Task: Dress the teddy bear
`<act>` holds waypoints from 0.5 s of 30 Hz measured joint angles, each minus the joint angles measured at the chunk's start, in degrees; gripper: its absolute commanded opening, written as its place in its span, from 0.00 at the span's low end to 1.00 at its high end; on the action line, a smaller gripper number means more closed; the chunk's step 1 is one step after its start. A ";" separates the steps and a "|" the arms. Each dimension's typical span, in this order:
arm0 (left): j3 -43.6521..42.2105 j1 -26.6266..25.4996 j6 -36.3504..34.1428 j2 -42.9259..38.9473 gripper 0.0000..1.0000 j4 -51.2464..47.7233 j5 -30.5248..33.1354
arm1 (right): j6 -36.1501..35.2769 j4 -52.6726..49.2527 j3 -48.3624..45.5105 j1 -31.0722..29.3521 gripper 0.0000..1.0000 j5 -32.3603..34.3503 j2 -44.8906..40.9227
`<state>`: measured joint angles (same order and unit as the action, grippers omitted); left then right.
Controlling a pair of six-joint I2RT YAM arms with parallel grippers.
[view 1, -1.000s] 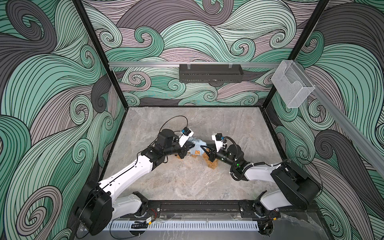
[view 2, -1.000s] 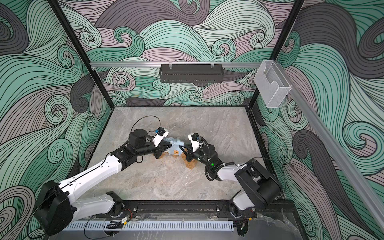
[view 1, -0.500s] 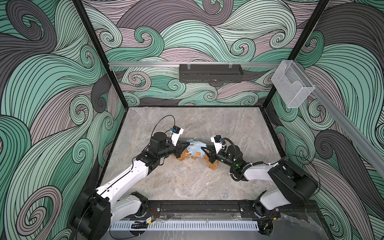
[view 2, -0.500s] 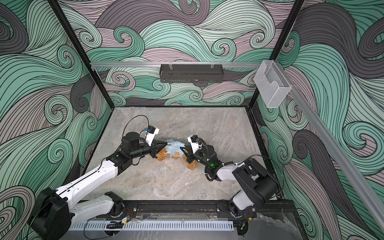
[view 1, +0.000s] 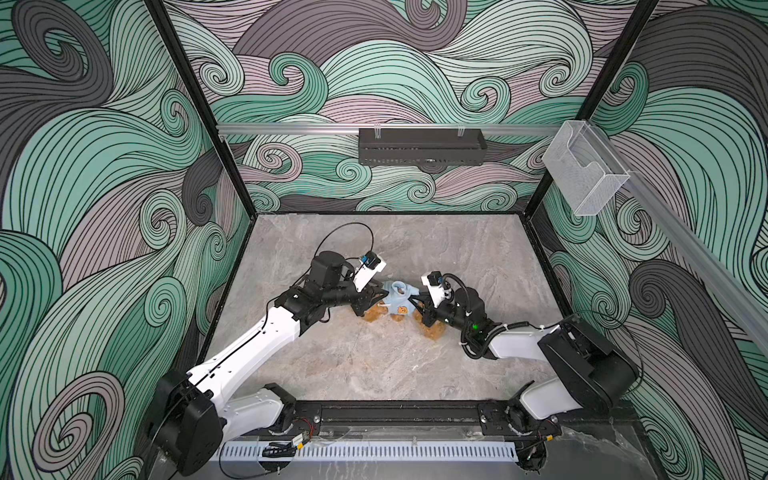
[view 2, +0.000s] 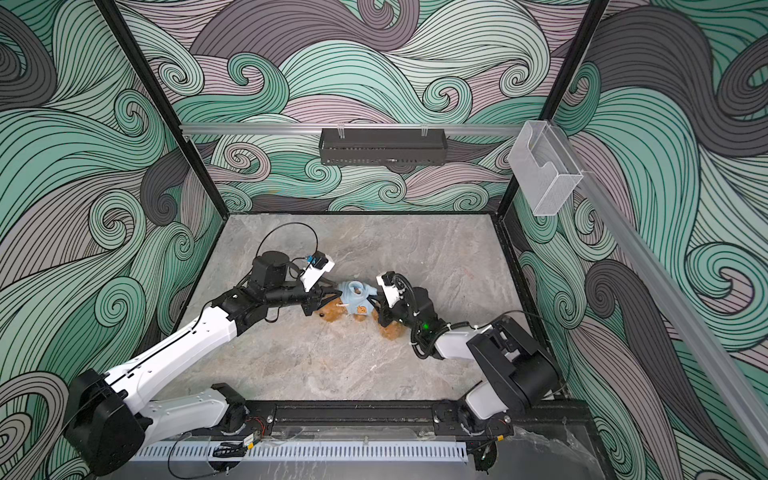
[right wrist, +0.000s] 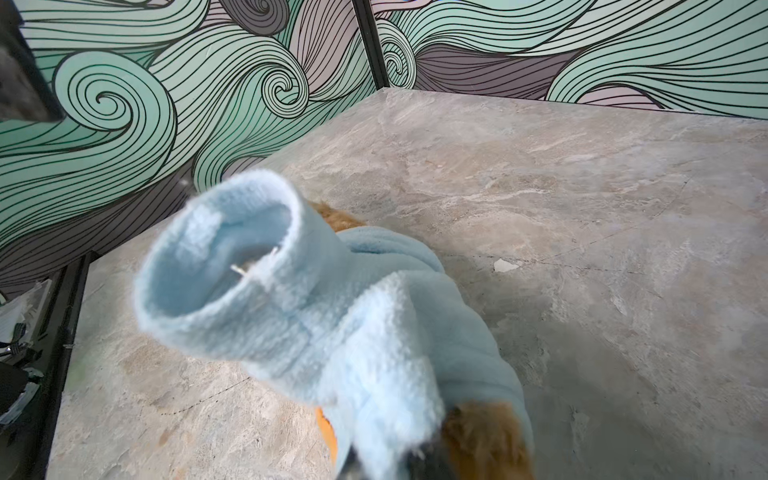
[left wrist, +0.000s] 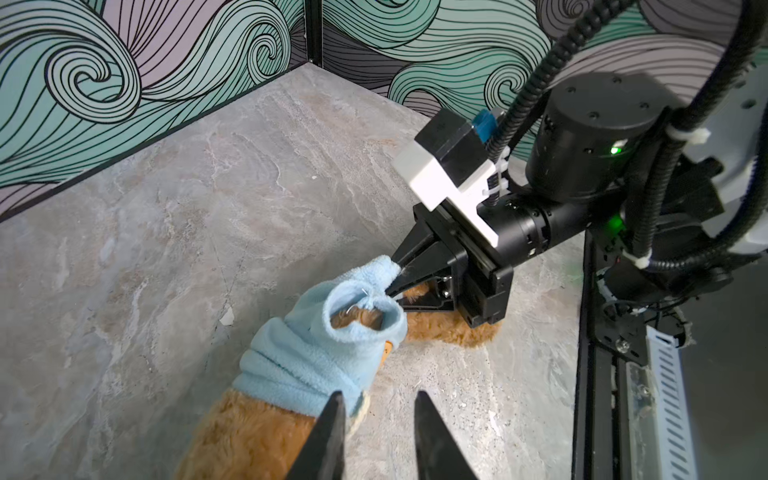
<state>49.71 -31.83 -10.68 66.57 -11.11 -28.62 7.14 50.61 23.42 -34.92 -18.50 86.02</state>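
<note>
Grey marble-look tabletop, boxed in by wave-patterned walls. Along the near edge, both arm bases are carried on a black rail.

Mid-table, the teddy bear is laid flat between the two grippers. Its long axis runs roughly from one gripper to the other, the right end somewhat nearer the rail. A light blue shirt is bunched about its middle, and golden fur is left bare at both ends.

The left gripper is parted, with bare table seen in the gap and nothing held; the shirt hem lies just ahead of its tips. The right gripper is clamped on the shirt's edge beside a round opening with fur inside. A re-grip on the hem is judged to fall to the free left gripper, with the pull taken along the bear's axis.

That pinch is made out only in the left wrist view. The bear-face patch is shown facing up in both top views. In the right wrist view an empty fleece tube is raised; sleeve or collar cannot be told.

Farthest off, a black tray is hung on the back wall.
</note>
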 measured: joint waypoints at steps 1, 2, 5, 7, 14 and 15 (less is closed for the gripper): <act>0.59 -0.81 -1.51 0.15 0.16 -1.51 0.63 | -0.61 -0.59 0.11 0.02 0.00 -0.04 -0.33; 1.38 -1.64 -2.67 0.50 0.14 -2.89 1.31 | -1.01 -1.01 0.13 0.00 0.00 -0.09 -0.63; 6.14 -4.55 -6.71 3.85 0.11 -7.19 3.54 | -2.34 -2.01 0.13 -0.04 0.00 -0.39 -1.49; 9.55 -5.97 -8.96 6.82 0.11 -9.53 4.61 | -2.97 -2.16 0.13 -0.24 0.00 -0.59 -1.68; 15.69 -7.04 -14.03 14.16 0.09 -14.97 6.38 | -4.11 -2.25 0.13 -0.94 0.00 -0.79 -1.79; 16.50 -7.04 -14.67 15.15 0.09 -15.85 6.56 | -4.15 -2.25 0.13 -1.05 0.00 -0.79 -1.81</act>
<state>66.22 -38.87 -25.34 81.71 -26.96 -22.06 2.98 48.36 23.55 -35.97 -19.29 84.20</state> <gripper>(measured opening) 0.090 0.081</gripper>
